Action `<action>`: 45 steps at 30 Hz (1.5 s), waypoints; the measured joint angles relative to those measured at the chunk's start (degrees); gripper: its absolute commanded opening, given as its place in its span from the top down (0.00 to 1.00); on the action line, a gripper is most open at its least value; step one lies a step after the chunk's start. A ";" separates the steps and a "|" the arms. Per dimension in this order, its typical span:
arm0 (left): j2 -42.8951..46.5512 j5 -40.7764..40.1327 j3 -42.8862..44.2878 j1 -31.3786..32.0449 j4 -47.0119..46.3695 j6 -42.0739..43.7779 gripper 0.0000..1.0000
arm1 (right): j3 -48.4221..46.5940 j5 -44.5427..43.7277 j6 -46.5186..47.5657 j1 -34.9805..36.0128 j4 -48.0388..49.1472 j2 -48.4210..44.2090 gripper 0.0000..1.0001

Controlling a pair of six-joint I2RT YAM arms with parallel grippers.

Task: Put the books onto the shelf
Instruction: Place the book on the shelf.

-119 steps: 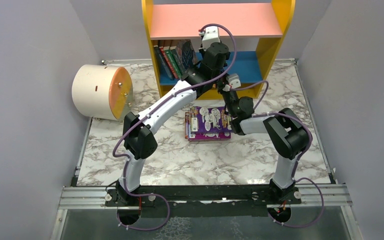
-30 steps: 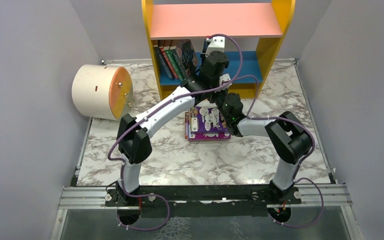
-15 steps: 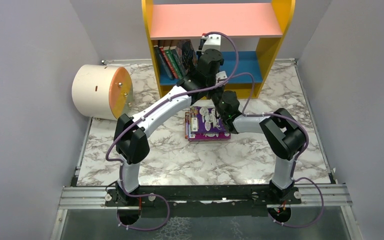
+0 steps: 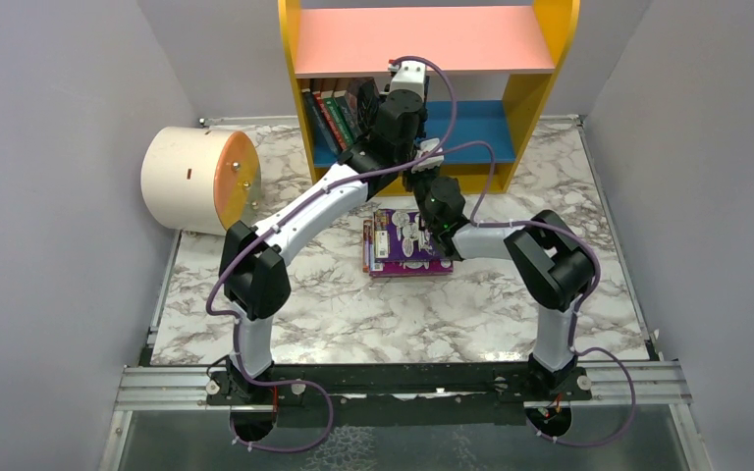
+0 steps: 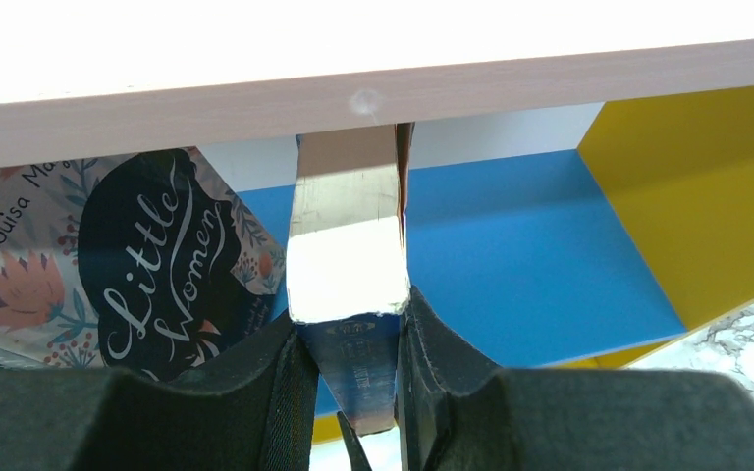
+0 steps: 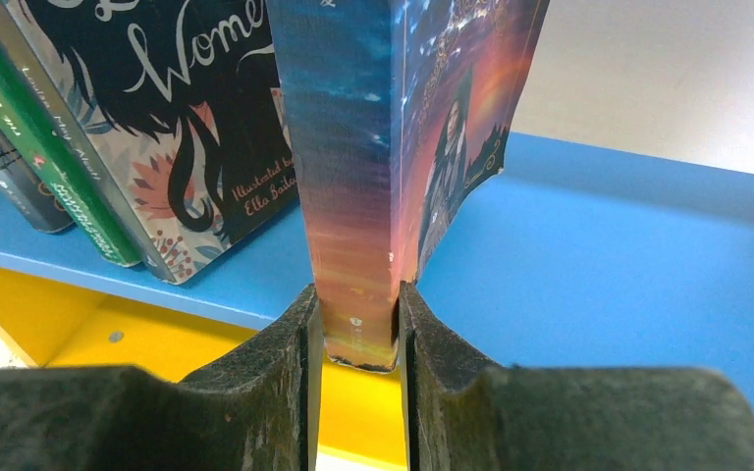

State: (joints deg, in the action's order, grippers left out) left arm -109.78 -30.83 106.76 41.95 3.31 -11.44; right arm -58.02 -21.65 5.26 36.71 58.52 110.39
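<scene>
Paperback, slim, spine dark blue fading to orange [image 6: 353,177]: stands upright over the bookcase's blue lower board [image 6: 599,226], just right of the leaning floral "Little Women" volume [image 5: 157,265]. Left hand [image 5: 353,348] and right hand [image 6: 353,329] each pinch it narrowly, edge-on. Handling advice: hold it vertical, clear the pink upper board [image 5: 452,88], slide it against its neighbours, then release. Purple-covered stack [image 4: 407,240] lies on the marble surface [image 4: 304,304].

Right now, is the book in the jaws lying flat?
No, the book is held upright, its spine pinched between the jaws.
</scene>
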 measured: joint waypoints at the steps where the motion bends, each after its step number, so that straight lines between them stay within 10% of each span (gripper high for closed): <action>1: 0.00 0.35 0.00 -0.13 -0.13 0.02 1.00 | -0.04 -0.33 0.22 0.00 0.22 0.11 0.99; 45: 6.38 4.46 -10.51 -10.36 -3.02 -6.27 1.00 | -14.95 1.79 4.28 4.02 -9.01 8.98 0.99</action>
State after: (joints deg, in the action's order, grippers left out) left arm -103.39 -26.37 96.25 31.59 0.30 -17.72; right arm -72.97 -19.86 9.54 40.73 49.52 119.37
